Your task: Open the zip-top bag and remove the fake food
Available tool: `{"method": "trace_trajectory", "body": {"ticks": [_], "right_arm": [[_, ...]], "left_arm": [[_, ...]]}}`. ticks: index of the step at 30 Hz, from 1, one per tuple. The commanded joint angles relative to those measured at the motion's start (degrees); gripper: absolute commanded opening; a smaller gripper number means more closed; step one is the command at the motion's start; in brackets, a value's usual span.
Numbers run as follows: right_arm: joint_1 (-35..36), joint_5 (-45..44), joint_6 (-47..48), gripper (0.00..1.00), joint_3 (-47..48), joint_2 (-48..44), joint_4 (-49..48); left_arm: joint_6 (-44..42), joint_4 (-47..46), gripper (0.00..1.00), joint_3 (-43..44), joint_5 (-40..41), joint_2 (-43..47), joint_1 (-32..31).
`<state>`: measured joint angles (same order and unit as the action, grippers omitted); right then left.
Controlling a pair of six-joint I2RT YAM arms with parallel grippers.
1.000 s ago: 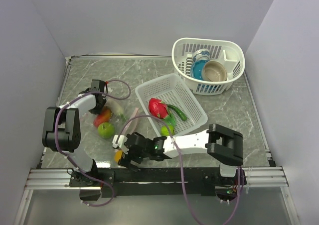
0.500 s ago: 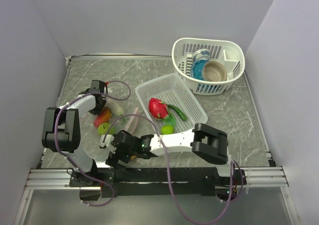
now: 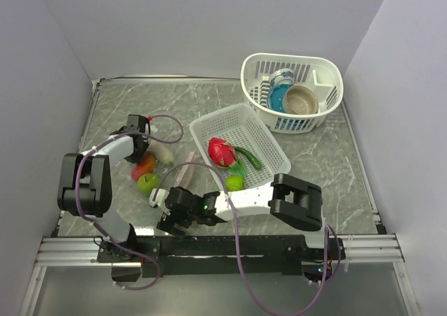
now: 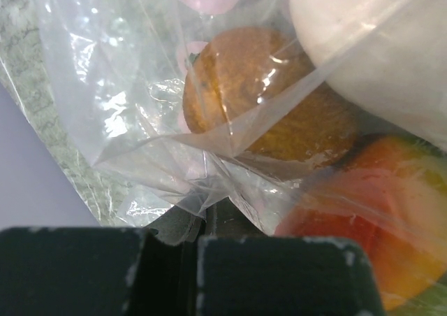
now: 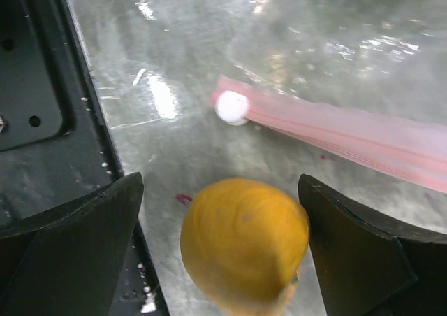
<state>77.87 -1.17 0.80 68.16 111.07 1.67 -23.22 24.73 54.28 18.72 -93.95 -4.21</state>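
Grey marble veining on the table, white lattice on the basket, blue on the cup, tan on the bowl, pink along the zip strip of the clear zip-top bag, yellow-orange, green and red-pink among the fake food.

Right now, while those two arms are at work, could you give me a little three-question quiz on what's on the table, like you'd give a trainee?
1. True or false: the right claw stands open with the round yellow-orange plastic fruit between its fingers.
2. What does the left claw pinch? A the clear thin plastic zip-top bag; B the yellow-orange fruit; C nothing.
3. Which container holds the red-pink plastic fruit?
Key: 1 true; 2 A; 3 the rectangular white perforated plastic basket.
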Motion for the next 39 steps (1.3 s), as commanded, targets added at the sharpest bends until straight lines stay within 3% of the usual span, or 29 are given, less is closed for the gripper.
{"method": "trace_trajectory", "body": {"ticks": [1, 15, 18, 21, 22, 23, 26, 30, 34, 36, 39], "right_arm": [[-0.1, -4.2, -0.1, 1.0, -0.7, -4.6, -3.0], [-1.7, -3.8, -0.4, 1.0, -5.1, -4.6, -4.1], [-2.8, -3.0, -0.6, 0.94, -5.9, -5.0, -4.8], [-3.6, -2.1, -0.7, 0.74, -6.5, -5.2, -5.8], [-3.8, -2.0, -0.7, 0.61, -6.5, -5.2, -6.0], [-4.0, -2.0, -0.7, 0.55, -6.5, -5.2, -6.2], [-4.0, -2.3, -2.1, 0.48, -7.1, -6.3, -6.9], [-4.4, -5.3, -1.7, 0.38, -7.0, -9.2, -5.7], [-6.4, -9.6, -1.3, 0.38, -7.4, -15.4, -4.8], [-10.0, -11.0, -1.6, 0.28, -7.7, -19.3, -4.6], [-14.2, -15.1, -3.7, 0.05, -8.1, -23.0, -4.8]], "left_arm": [[-0.2, -0.2, 0.01, -0.3, -1.4, 2.2, -0.2], [-0.4, 0.2, 0.01, -0.4, -1.3, 3.6, -0.2], [-0.3, 0.3, 0.01, -0.4, -1.3, 3.6, -0.2], [-0.3, 0.4, 0.01, -0.4, -1.2, 3.6, -0.2], [-0.2, 0.4, 0.01, -0.3, -1.2, 3.6, -0.3], [-0.2, 0.8, 0.01, -0.1, -1.3, 3.7, -0.2], [0.8, 4.6, 0.01, 2.5, -2.8, 4.2, -0.2], [3.5, 13.3, 0.01, 11.1, -10.7, 5.8, -0.2], [6.1, 21.7, 0.01, 19.4, -18.3, 7.4, -0.2], [6.8, 25.5, 0.01, 23.6, -21.6, 7.9, -0.2], [7.7, 28.5, 0.01, 27.9, -25.4, 8.7, -0.4]]}}
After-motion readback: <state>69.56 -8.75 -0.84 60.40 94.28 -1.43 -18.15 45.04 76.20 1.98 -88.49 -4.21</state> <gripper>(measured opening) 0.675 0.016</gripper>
